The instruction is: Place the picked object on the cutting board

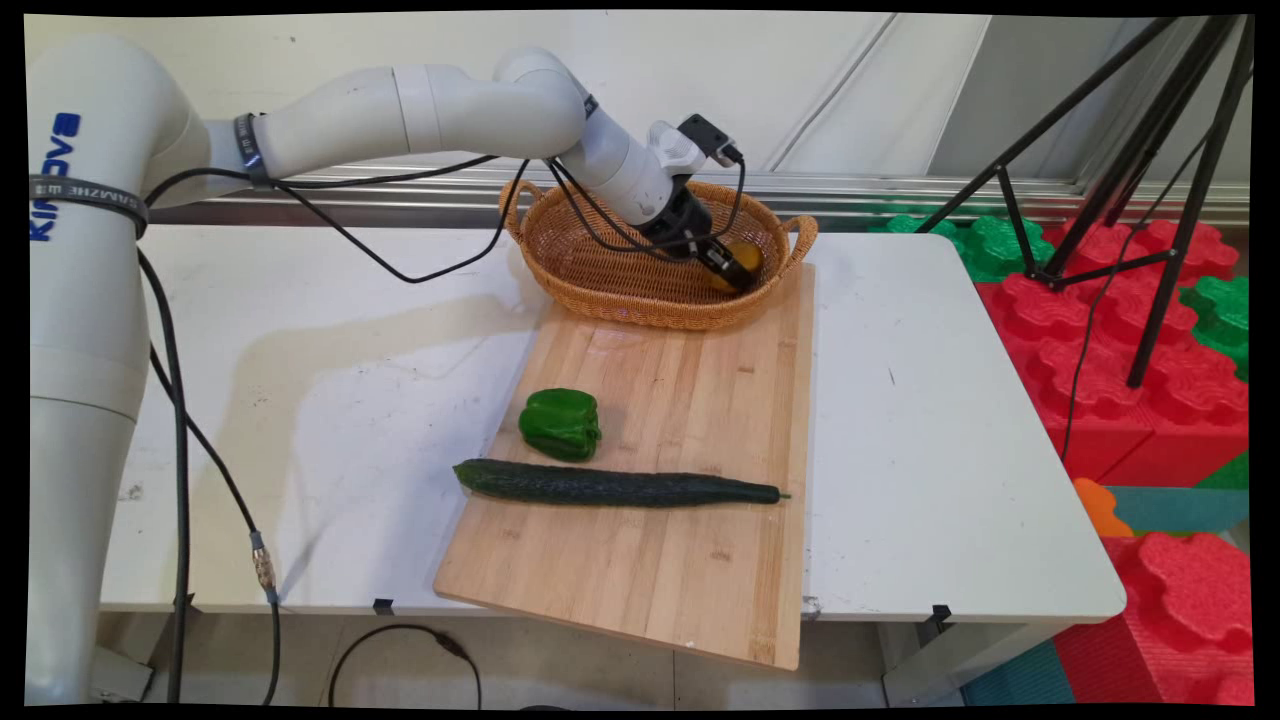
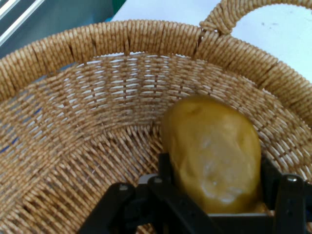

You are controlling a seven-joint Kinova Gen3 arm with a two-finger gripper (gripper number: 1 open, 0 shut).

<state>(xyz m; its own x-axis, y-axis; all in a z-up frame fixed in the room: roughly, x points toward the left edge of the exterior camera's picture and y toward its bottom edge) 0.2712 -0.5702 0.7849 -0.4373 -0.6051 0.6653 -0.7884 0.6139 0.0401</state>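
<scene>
The gripper [image 1: 737, 270] is reached down into the wicker basket [image 1: 600, 262] at the far end of the table [image 1: 930, 420], and its two fingers are clamped on a yellowish-brown potato [image 1: 745, 258]. In the hand view the potato [image 2: 214, 156] is seen seated between the black fingers [image 2: 292, 200], one on either side of it, with the woven basket wall [image 2: 97, 97] curving behind and one looped handle [image 2: 234, 12] visible at the top. The potato is held low inside the basket, toward its right-hand end in the main view — whether it rests on the basket floor cannot be told.

The basket stands with its near edge over the far end of a wooden cutting board [image 1: 690, 570], which lies on the table and overhangs the table's near edge. On the board, well apart from the gripper, a green bell pepper [image 1: 560, 424] is set just behind a long dark cucumber [image 1: 615, 487] — the cucumber lies crosswise, its left tip reaching the board's left edge. Black cables [image 1: 400, 265] hang from the arm above the table.
</scene>
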